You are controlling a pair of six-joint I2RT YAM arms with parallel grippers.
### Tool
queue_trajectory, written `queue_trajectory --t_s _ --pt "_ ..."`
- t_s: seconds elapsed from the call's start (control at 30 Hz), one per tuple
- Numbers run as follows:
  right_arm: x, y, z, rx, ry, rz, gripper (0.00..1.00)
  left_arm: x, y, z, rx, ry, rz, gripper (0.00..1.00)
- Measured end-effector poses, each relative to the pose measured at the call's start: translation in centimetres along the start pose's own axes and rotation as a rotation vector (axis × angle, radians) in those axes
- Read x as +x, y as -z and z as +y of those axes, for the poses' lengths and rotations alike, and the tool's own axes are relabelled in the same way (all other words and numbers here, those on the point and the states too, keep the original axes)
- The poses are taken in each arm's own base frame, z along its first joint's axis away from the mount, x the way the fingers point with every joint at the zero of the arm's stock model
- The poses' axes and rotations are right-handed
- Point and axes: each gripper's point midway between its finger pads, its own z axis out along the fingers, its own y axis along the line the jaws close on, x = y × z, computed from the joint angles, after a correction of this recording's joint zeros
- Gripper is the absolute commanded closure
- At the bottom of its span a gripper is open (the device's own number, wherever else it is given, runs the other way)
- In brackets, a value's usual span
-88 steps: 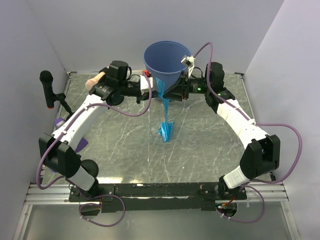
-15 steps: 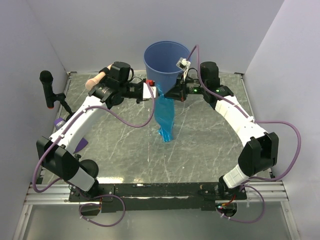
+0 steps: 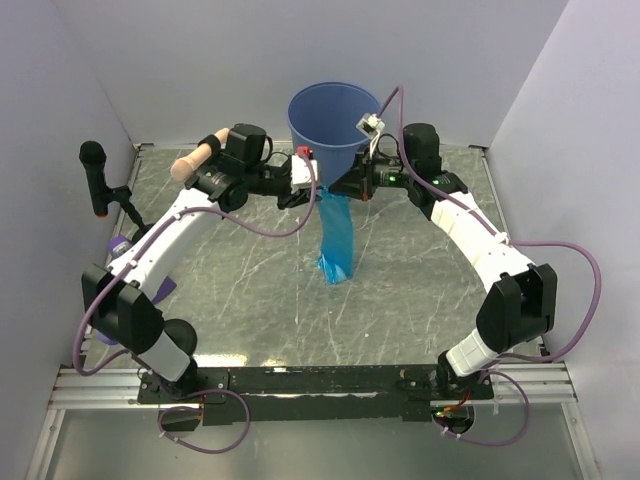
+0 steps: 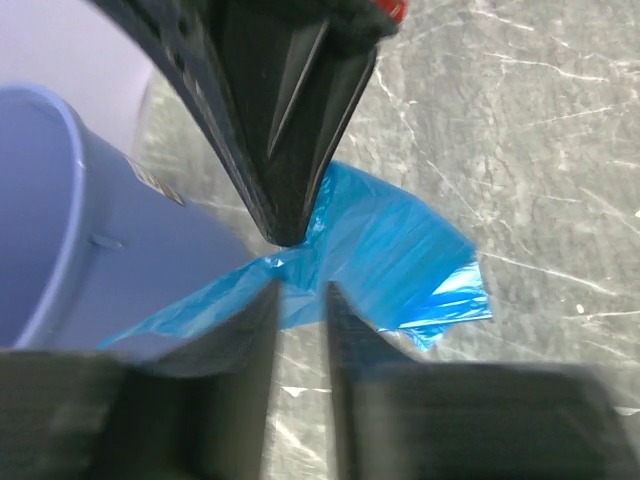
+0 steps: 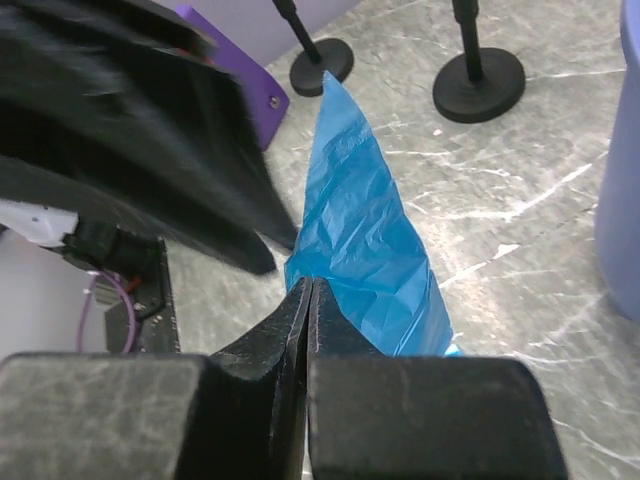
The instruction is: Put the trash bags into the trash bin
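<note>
Bag [image 3: 338, 232] is hung just beside the bin [image 3: 333, 120], all of it outside, low end touching the worktop [image 3: 420, 290] | right gripper [image 5: 305, 290] is clamped tight on the bag's top edge | left gripper [image 4: 300, 295] is cracked narrowly, film seen at the gap, not pinched | bin is parked at the worktop's back

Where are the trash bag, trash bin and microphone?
trash bag [image 3: 338, 235], top view, middle of the film.
trash bin [image 3: 332, 125], top view, inner wall.
microphone [image 3: 92, 157], top view, black head.
</note>
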Motion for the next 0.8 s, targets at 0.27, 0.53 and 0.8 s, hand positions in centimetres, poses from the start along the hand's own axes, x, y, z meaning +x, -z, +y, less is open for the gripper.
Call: queue_trajectory --t_s 0.27,0.53,0.8 --pt "-0.7 -0.1 0.6 -0.027 -0.031 -0.024 1.0 0.4 -0.7 0.5 -0.023 0.084 -0.006 0.77" --pt "-0.7 -0.2 0.6 -0.033 -0.047 -0.035 1.0 0.4 -1.1 0.5 -0.012 0.094 -0.016 0.99" --pt "0.5 -0.2 -0.6 0.031 -0.039 -0.009 1.0 0.5 -1.3 0.3 -0.003 0.094 -0.019 0.99"
